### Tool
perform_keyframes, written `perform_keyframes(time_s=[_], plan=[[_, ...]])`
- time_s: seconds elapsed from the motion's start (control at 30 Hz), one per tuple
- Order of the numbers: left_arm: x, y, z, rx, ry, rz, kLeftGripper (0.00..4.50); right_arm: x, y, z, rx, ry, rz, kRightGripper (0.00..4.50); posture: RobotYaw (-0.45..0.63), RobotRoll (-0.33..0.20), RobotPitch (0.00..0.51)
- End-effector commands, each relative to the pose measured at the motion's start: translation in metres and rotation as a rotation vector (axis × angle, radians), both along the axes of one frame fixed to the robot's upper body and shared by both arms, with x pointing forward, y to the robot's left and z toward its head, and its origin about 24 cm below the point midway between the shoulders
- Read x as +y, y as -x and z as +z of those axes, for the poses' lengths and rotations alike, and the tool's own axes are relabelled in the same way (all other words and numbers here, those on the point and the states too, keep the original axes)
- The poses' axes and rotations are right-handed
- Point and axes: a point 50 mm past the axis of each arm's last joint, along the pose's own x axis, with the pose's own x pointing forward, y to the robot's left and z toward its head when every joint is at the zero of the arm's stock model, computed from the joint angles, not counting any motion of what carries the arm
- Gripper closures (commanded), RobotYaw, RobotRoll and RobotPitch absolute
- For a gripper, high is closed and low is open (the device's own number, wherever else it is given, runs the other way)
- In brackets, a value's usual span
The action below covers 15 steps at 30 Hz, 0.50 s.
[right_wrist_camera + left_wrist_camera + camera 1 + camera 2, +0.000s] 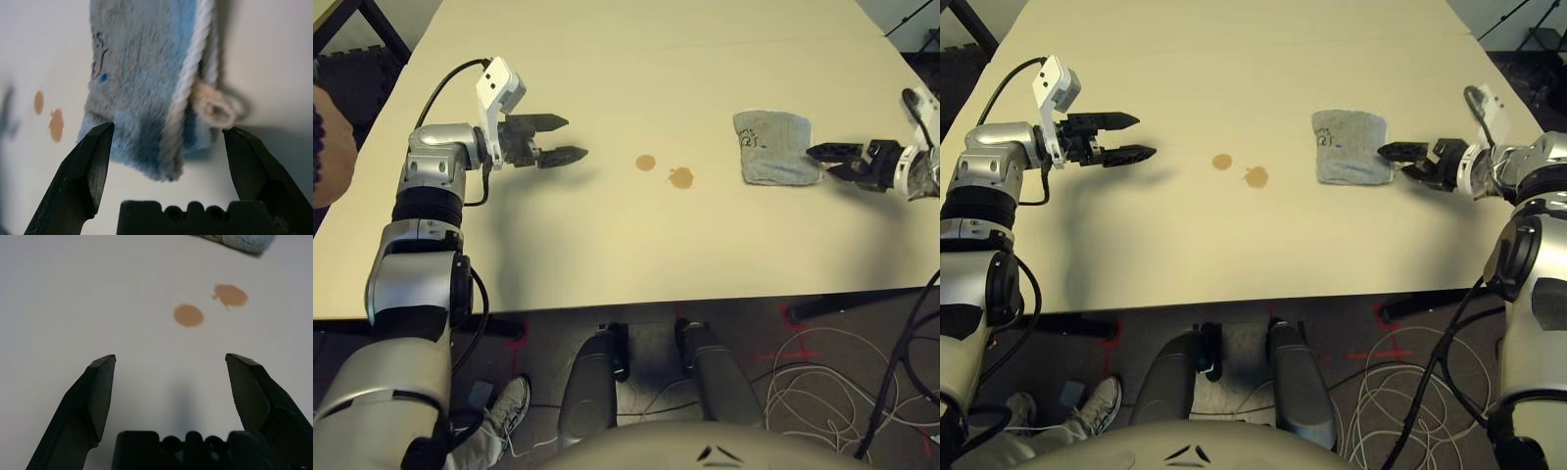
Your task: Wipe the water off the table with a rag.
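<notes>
Counter (607, 245): pale, carries everything, faint seam running across the far part

Rag (773, 147): flat on the counter, right in front of my right pincer (824, 157), near edge just ahead of the fingertips and not yet between them as far as I can tell. In the right wrist view its long axis runs straight away from the pincer, short frayed edge and a loose loop of cord toward me, scribbled corner at the far end. From the head camera it looks close to square

Right pincer: spread wide, holding nothing. I judge this the reach-for-rag step; next I'd ease forward and down so the fingers straddle the near edge, then close

Left pincer (563, 138): also wide open, empty, hovering off to the side

Water (681, 177): two amber spots close together, between the two pincers, well beyond the rag from the right one, untouched
</notes>
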Motion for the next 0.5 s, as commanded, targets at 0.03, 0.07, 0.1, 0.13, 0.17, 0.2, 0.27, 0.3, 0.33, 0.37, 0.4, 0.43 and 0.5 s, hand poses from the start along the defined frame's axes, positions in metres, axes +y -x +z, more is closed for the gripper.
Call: perform_keyframes(time_s=[0.03,0.07,0.1,0.13,0.17,0.2,0.27,0.3,0.33,0.37,0.4,0.43,0.5], plan=[[0.0,0.005,-0.001,0.038,-0.044,-0.048,0.0,0.01,-0.005,-0.007,0.018,-0.013,-0.003,0.07,-0.1,0.0,0.251],[0.0,0.005,-0.001,0.042,-0.046,-0.053,0.0,0.012,-0.007,-0.007,0.006,-0.023,-0.018,0.07,-0.1,0.0,0.251],[-0.001,0.006,0.0,0.043,-0.046,-0.055,0.0,0.014,-0.009,-0.007,-0.002,-0.037,-0.034,0.07,-0.1,0.0,0.251],[-0.001,0.006,0.0,0.043,-0.047,-0.056,0.0,0.017,-0.012,-0.006,-0.015,-0.051,-0.049,0.07,-0.1,0.0,0.251],[-0.002,0.006,0.001,0.043,-0.047,-0.056,0.0,0.019,-0.015,-0.006,-0.031,-0.061,-0.064,0.07,-0.1,0.0,0.252],[-0.002,0.005,0.001,0.042,-0.046,-0.056,0.0,0.022,-0.017,-0.005,-0.043,-0.072,-0.077,0.07,-0.1,0.0,0.253],[-0.004,0.005,0.002,0.042,-0.044,-0.057,0.0,0.027,-0.022,-0.004,-0.069,-0.084,-0.101,0.07,-0.1,0.0,0.256],[-0.004,0.005,0.002,0.042,-0.043,-0.058,0.0,0.029,-0.025,-0.003,-0.082,-0.087,-0.115,0.07,-0.1,0.0,0.257],[-0.005,0.005,0.001,0.042,-0.042,-0.058,0.0,0.031,-0.027,-0.002,-0.093,-0.092,-0.126,0.07,-0.1,0.0,0.258],[-0.006,0.004,0.001,0.043,-0.04,-0.058,0.0,0.033,-0.029,-0.001,-0.101,-0.103,-0.133,0.07,-0.1,0.0,0.258],[-0.006,0.004,0.0,0.044,-0.04,-0.058,0.0,0.035,-0.03,-0.001,-0.108,-0.114,-0.138,0.07,-0.11,0.0,0.259],[-0.006,0.004,-0.001,0.045,-0.039,-0.058,0.0,0.036,-0.031,0.0,-0.111,-0.12,-0.142,0.07,-0.11,0.0,0.259],[-0.007,0.004,-0.002,0.048,-0.033,-0.057,0.0,0.039,-0.033,-0.001,-0.112,-0.115,-0.142,0.07,-0.11,0.0,0.259]])
